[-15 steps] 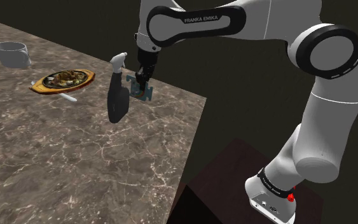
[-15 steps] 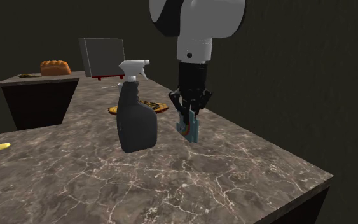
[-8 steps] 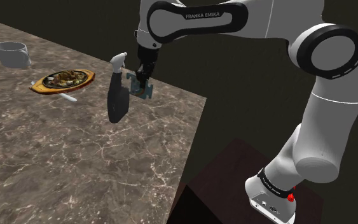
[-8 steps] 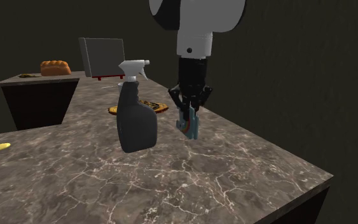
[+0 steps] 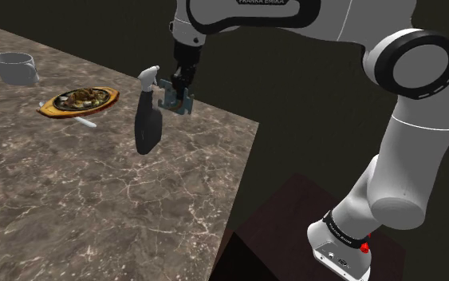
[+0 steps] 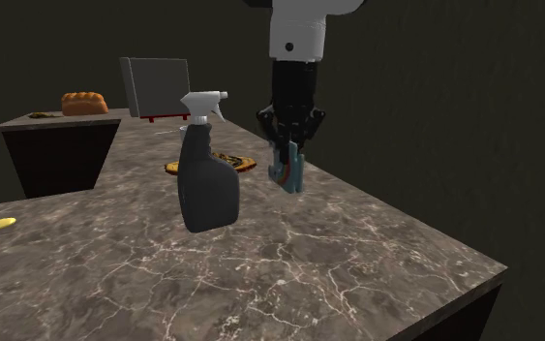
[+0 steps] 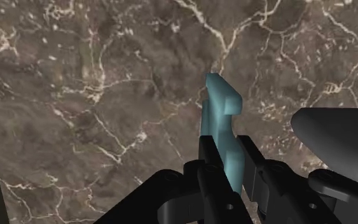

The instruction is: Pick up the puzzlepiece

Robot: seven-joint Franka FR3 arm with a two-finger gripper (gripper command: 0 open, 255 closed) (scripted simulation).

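Higher than a second ago, the all-black two-finger gripper (image 5: pixel 179 89) lifts the flat teal puzzle piece (image 5: pixel 176 102) off the brown marble counter (image 5: pixel 71 199). In the second exterior view the piece hangs edge-down, clear of the dark grey spray bottle (image 6: pixel 207 184). In the wrist view the fingers (image 7: pixel 212 167) clamp its faces to keep it steady.

A dark spray bottle (image 5: pixel 147 126) with a white trigger stands upright on the marbled desk (image 5: pixel 71 199) before me. Farther along sit an orange platter of food (image 5: pixel 79 101) and a grey pot (image 5: pixel 15 67).
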